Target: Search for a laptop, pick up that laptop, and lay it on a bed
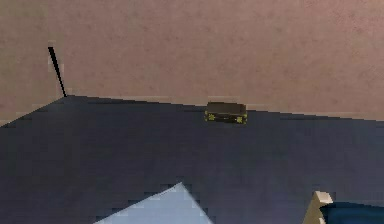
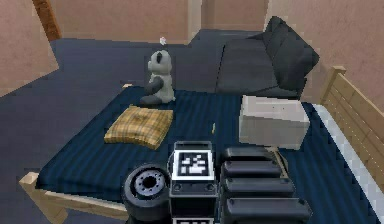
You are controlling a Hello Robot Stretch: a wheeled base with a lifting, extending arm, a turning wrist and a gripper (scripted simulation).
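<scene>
End effector [image 2: 148,190] sat low in the arm side view, right at the near edge of the bed [image 2: 205,122]. Its far end was lost against the dark cover, so I couldn't tell if the fingers were apart or together, or whether it held anything.

As for the laptop, I honestly couldn't pin it down. The pale boxy thing [image 2: 272,120] on the bed, toward the arm side view's right, looked too thick to me. The small dark case [image 1: 226,113] by the wall in the forward view read more like a suitcase.

Also on the bed: a tan cushion [image 2: 140,126] with a panda plush [image 2: 158,78] behind it.

Handling-wise, my guess is a laptop is stiff, flat and a bit heavy for two thin fingers, with a slick lid. I'd take it across the thin edge, midway along a long side, lid closed, and set it down flat — the soft cover should forgive a small drop.
</scene>
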